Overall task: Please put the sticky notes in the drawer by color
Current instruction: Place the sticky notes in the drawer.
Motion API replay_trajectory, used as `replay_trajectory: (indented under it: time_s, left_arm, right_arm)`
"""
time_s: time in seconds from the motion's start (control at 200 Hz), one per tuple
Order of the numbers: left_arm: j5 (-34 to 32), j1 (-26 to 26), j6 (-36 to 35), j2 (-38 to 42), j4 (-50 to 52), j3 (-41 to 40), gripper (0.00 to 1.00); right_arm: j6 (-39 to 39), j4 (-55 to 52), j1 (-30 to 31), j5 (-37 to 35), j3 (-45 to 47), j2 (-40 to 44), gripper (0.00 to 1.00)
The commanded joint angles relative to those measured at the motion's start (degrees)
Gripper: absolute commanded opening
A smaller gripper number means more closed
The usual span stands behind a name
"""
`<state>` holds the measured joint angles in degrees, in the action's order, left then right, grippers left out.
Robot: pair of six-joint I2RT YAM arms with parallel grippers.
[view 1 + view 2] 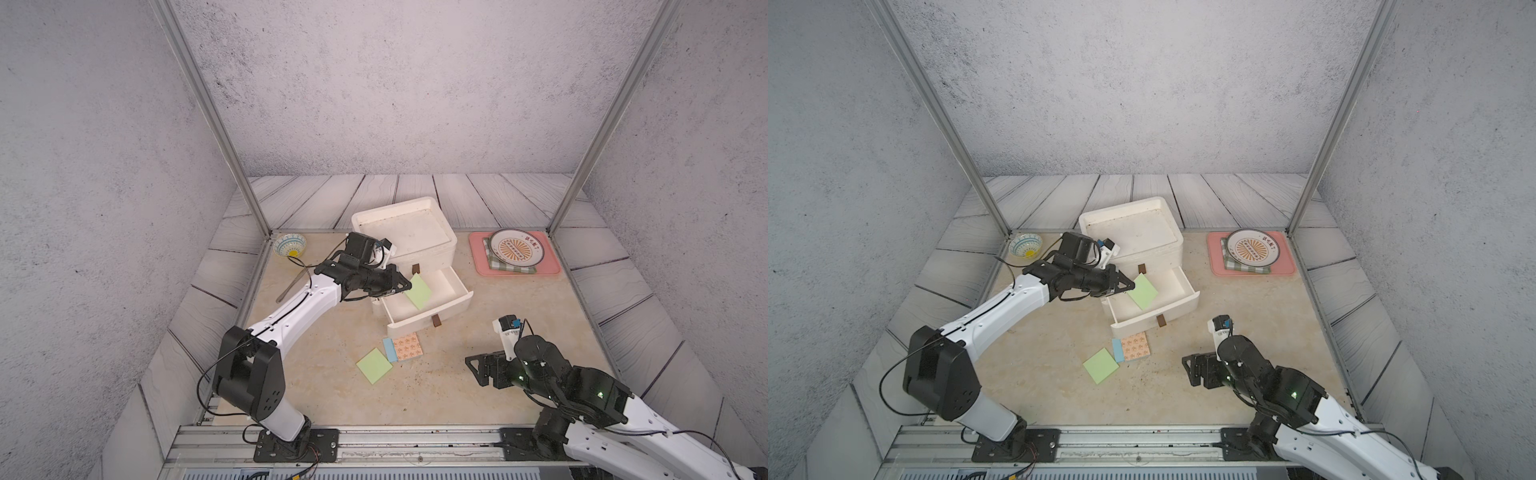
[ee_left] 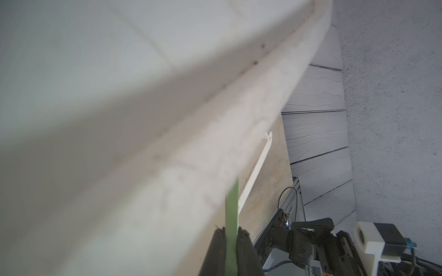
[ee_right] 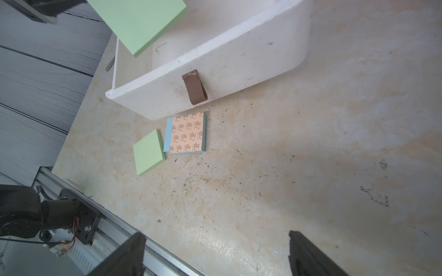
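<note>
Your left gripper is pinched narrow on the edge of a pale green sticky pad. The pad hangs tilted over the pulled-out bottom drawer of the white cabinet. You cannot tell whether its low corner touches the drawer floor. The cabinet's body crowds that wrist and fills most of the left wrist view.

Your right gripper stands wide with nothing in it, raised over the bare table and well apart from the pads.

In front of the drawer lie a second green pad and an orange-patterned pad with a light blue edge, touching at a corner. The patterned one sits just beside the drawer front, near its brown tab.

At the back, a bowl and a grey utensil sit behind your left arm. Farther right, a pink tray carries a checked cloth and a plate.
</note>
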<state>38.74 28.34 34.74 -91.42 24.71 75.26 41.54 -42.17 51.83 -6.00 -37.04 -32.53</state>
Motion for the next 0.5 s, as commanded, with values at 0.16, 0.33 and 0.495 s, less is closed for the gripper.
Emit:
replay_trajectory:
  time_s: [0.16, 0.33, 0.495]
  left_arm:
    - [-5.28, -0.30, -7.30, 3.90, 7.51, 1.84, 0.67]
    - [-17.10, -1.30, -10.69, 13.65, 17.16, -2.21, 0.76]
    - [-27.09, -2.08, -9.45, 26.82, 19.57, -16.69, 0.76]
  right_arm:
    - [0.21, 4.79, 0.05, 3.16, 1.88, -2.81, 0.95]
    - [-1.66, 10.17, 0.13, 8.60, 1.19, -10.73, 0.95]
    - [-3.28, 15.71, 0.31, 14.78, -1.70, -21.63, 0.95]
